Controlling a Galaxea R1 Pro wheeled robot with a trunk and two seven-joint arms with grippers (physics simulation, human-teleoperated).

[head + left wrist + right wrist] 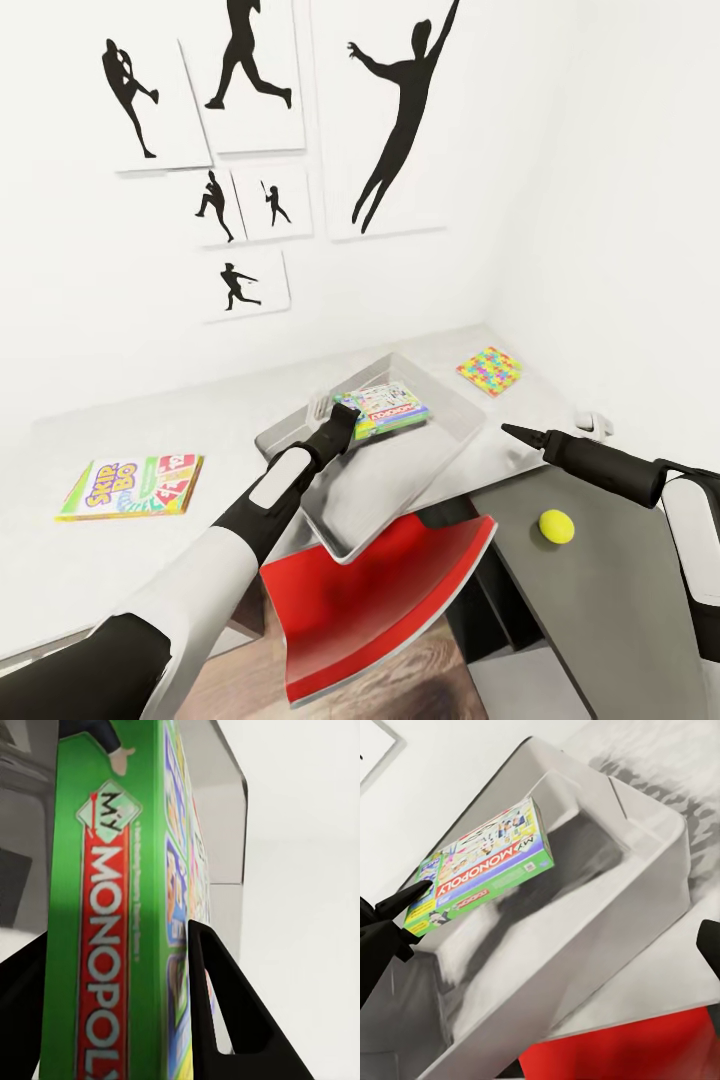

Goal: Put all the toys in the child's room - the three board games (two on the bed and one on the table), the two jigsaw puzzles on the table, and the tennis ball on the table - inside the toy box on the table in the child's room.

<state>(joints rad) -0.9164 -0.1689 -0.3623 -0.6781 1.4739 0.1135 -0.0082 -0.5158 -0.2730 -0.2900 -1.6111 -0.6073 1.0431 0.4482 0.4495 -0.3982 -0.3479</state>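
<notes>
- Currently the left gripper (345, 412) clamps the MY MONOPOLY box (385, 410) over the toy box (455, 440); releasing tilted could leave it propped on the rim.
- Right gripper (512, 431): empty.

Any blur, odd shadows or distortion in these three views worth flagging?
Head view: sharp, but wide-angle tilt skews the wall pictures and table. Left wrist view: the MY MONOPOLY box sits so close that its printed face smears, with shade down its left edge. Right wrist view: streaky dark shadow lies inside the toy box beneath the game.
</notes>
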